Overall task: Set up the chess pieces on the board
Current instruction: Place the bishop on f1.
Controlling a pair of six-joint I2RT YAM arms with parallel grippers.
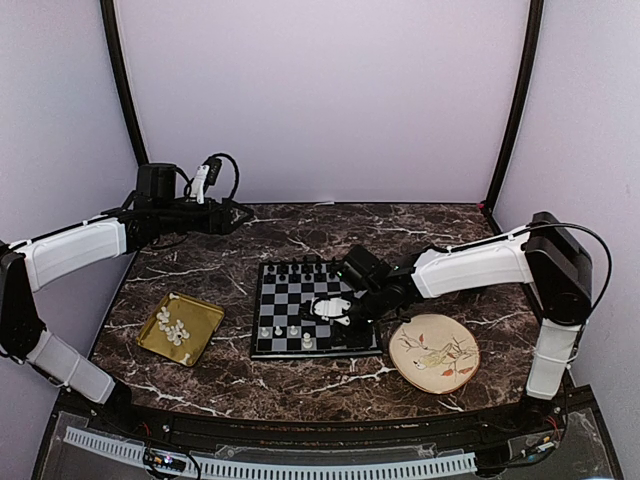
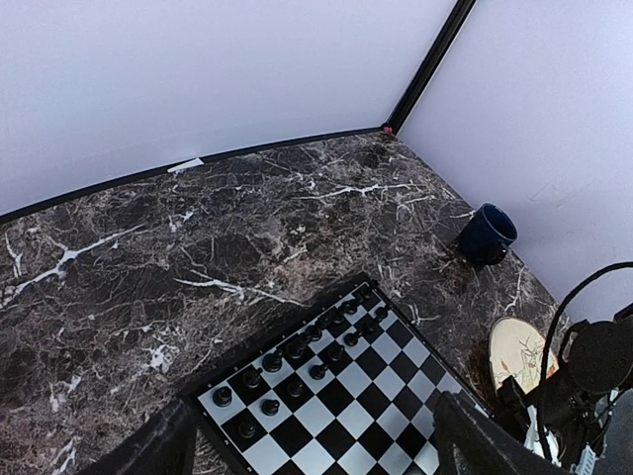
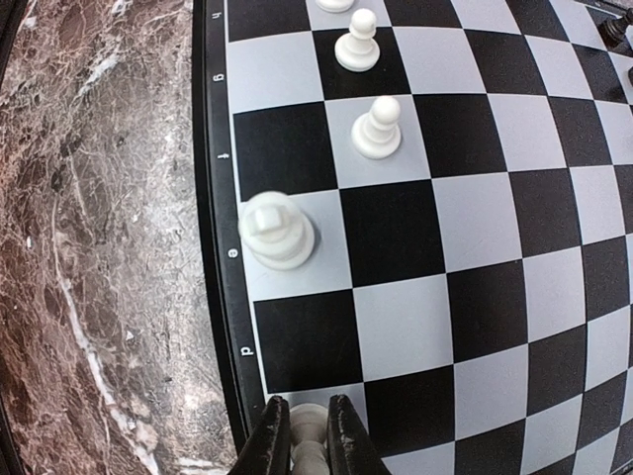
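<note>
The right claw point(image 3: 309, 440) was closed narrow on a white piece point(image 3: 309, 421), pinching it between both fingers over a light square of the board point(image 3: 396, 233), in the row next to the board's lettered border. Four more white chess pieces point(image 3: 278, 230) stood upright on the board along that same side: a larger, blurred one in the edge row, then three pawns one after the other on squares farther along. In the top view the right arm reached in from the board's right side, with its claw above the board's near edge. The left claw point(image 2: 316, 445) stood wide and held nothing, well above the table point(image 1: 300, 385) beyond the board's far left corner, its camera looking down on the black chessmen point(image 2: 297, 351) ranked along the board's far edge. Left of the board and apart from it lay a gold tray point(image 1: 205, 318) holding a small heap of white pieces. Just off the board's near right corner lay a round patterned plate point(image 1: 433, 352). A dark blue cup point(image 2: 487, 234) stood farther off the board's right side, near the wall.
</note>
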